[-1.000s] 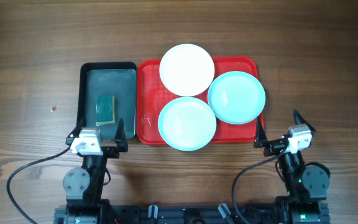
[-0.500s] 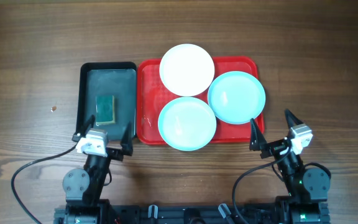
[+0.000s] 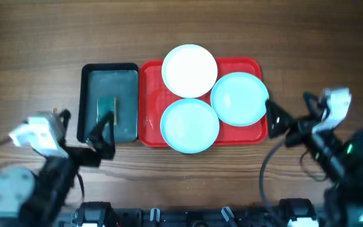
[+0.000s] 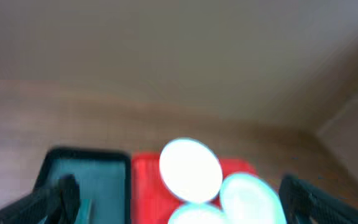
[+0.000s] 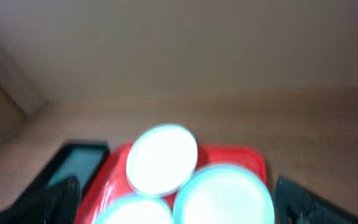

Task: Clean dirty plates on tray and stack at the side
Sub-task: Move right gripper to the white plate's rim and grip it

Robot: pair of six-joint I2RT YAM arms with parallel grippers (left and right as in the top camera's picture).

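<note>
The red tray (image 3: 150,94) lies mid-table and holds three plates. The white plate (image 3: 190,70) overhangs its far rim. One aqua plate (image 3: 239,98) sits at the right and one aqua plate (image 3: 190,125) at the front. My left gripper (image 3: 80,126) is open and empty, over the black tray's near-left corner. My right gripper (image 3: 290,111) is open and empty, just right of the red tray. The blurred left wrist view shows the white plate (image 4: 190,169) and the tray (image 4: 145,180). The right wrist view shows the white plate (image 5: 161,158) and an aqua plate (image 5: 222,196).
A smaller black tray (image 3: 110,72) with a green sponge (image 3: 108,108) stands directly left of the red tray. Bare wooden table lies to the far left, the far right and behind the trays.
Both arms have lifted from the table's front edge and swung outward and forward, toward the trays. The plates and trays have not moved.
</note>
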